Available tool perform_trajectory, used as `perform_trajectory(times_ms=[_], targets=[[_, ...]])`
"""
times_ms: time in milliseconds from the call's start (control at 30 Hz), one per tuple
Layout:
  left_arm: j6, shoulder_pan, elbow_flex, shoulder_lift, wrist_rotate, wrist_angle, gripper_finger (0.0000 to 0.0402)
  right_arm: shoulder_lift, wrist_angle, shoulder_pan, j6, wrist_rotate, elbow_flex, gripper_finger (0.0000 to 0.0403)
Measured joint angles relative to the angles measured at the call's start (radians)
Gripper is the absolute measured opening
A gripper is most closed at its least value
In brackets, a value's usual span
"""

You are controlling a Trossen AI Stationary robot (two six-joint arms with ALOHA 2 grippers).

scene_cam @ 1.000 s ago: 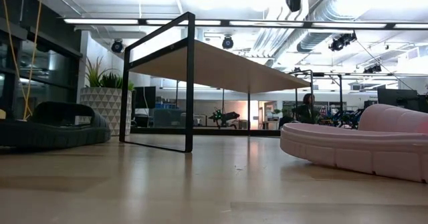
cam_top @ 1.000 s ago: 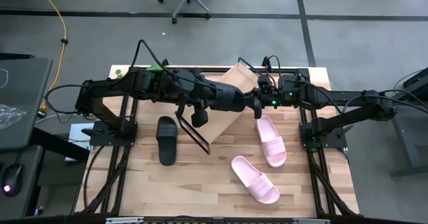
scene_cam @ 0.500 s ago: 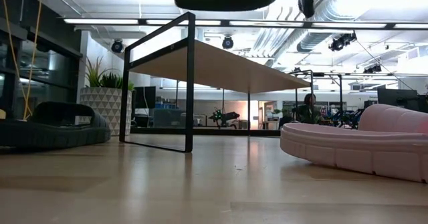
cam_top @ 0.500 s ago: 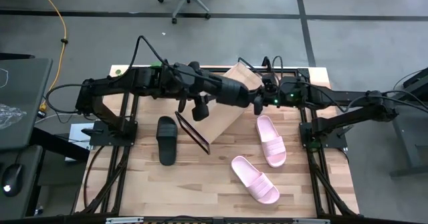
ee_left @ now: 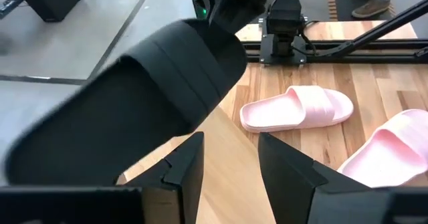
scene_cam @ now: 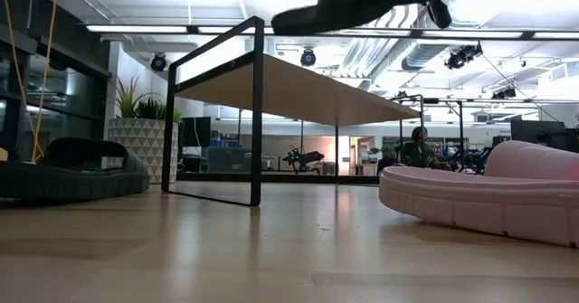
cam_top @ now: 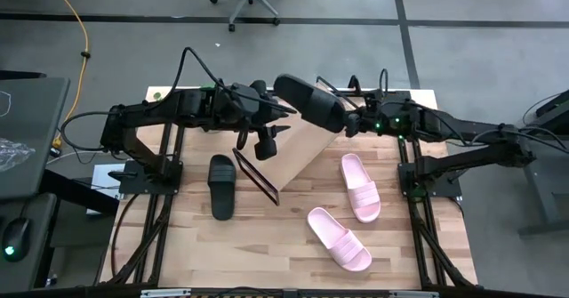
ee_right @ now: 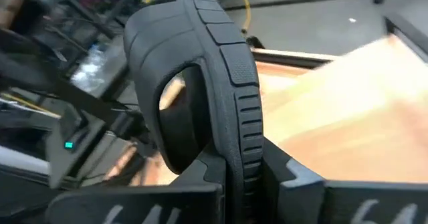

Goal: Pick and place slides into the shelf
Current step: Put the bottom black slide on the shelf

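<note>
Now right gripper [cam_top: 354, 124] pinches black slide [cam_top: 308, 102] aloft over shelf [cam_top: 289, 147] far edge; left gripper [cam_top: 269, 136] spread, empty, beside it. Next: carry slide away to the right, still held

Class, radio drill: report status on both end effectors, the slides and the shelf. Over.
Right end effector shut on black slide, above shelf. Left end effector open, empty, over shelf. Three slides on table. Nothing blocking.
</note>
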Motion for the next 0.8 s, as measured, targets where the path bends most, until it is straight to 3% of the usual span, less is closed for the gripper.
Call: perform_trajectory(times_ms=[300,800], targets=[[0.007,-0.002,0.0,0.0,-0.001,-0.028,0.0128,-0.045,-0.024,-0.099,0.016,-0.053,0.0,0.0016],[0.007,-0.002,0.0,0.0,0.0,-0.054,0.0129,-0.326,-0.168,-0.272,0.034,-0.086,0.0,0.0016]])
